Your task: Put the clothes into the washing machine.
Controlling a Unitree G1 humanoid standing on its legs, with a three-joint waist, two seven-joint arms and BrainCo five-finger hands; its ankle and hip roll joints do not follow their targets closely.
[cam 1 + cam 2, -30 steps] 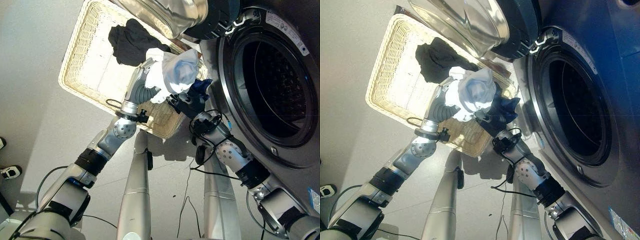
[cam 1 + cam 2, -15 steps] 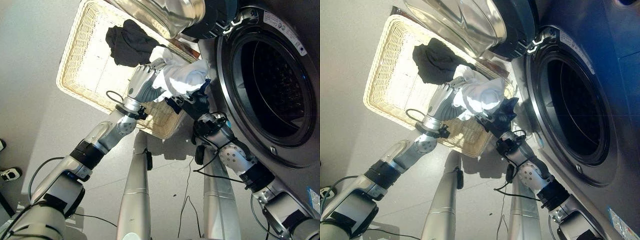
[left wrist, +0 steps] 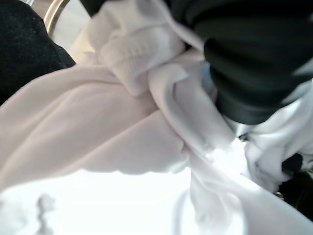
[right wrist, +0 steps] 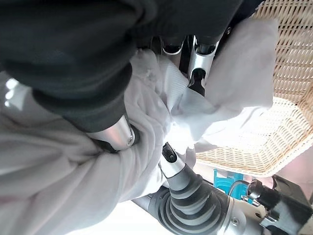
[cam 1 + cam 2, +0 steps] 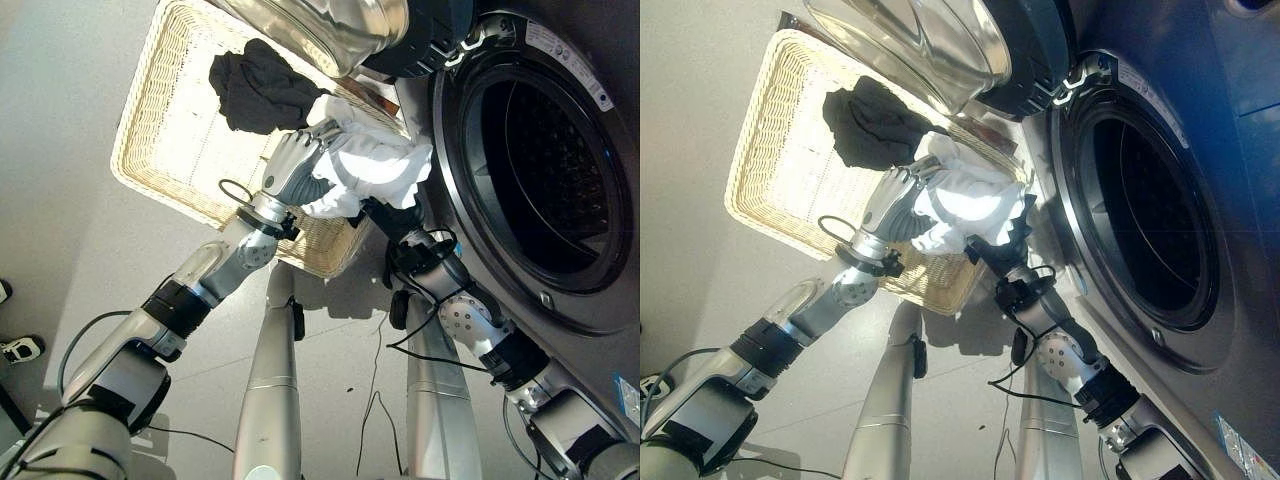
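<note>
A white garment (image 5: 375, 165) is bunched between both hands, above the near corner of the wicker basket (image 5: 150, 120) and just left of the washing machine's open drum (image 5: 540, 160). My left hand (image 5: 290, 172) has its fingers curled round the garment's left side. My right hand (image 5: 392, 215) is under the bundle, and in the right wrist view its fingers (image 4: 116, 134) dig into the white cloth (image 4: 58, 186). A black garment (image 5: 255, 90) lies in the basket's far part. The left wrist view shows white folds (image 3: 98, 127) from very close.
The machine's round door (image 5: 330, 25) hangs open above the basket's far edge. The drum's dark rim (image 5: 455, 200) is right beside the bundle. Grey floor (image 5: 60, 200) spreads to the left, and a person's shoe (image 5: 20, 347) is at the left edge.
The white garment has gone from a raised ball to a flatter bundle, shifted a little toward the drum. My left hand has moved a little with it.
</note>
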